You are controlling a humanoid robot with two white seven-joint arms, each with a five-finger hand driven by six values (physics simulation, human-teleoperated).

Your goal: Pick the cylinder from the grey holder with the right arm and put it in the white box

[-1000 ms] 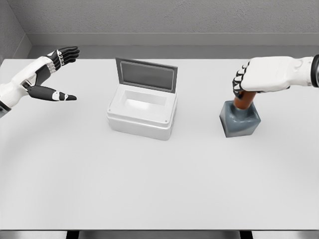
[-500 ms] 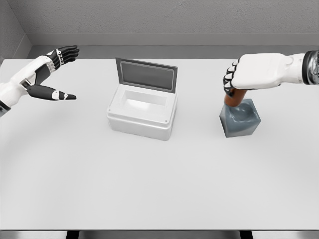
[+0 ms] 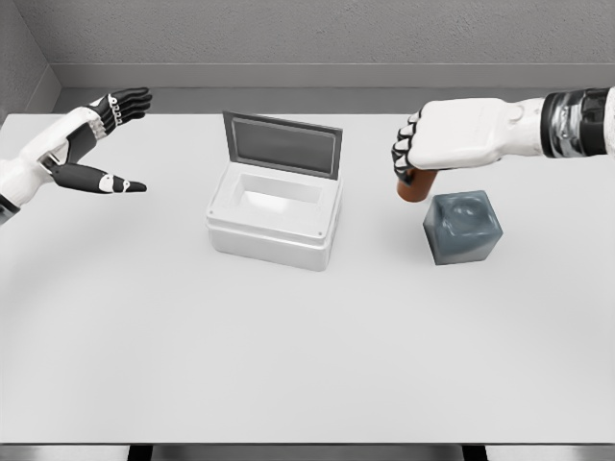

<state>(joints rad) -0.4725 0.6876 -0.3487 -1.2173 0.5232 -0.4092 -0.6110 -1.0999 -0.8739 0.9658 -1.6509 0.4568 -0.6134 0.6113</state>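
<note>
Cylinder is hanging in the right robot hand, fingers wrapping its upper part, only the brown lower end showing below the fist. It is hovering clear above the table, just beside the grey holder on the side facing the white box, not touching either. Grey holder is sitting toward the right edge of the table, its socket showing open on top. White box is sitting near the middle of the far half, lid standing upright at its far side, cavity facing up. Left robot hand is hovering over the far left corner, fingers spreading, thumb apart, gripping nothing.
</note>
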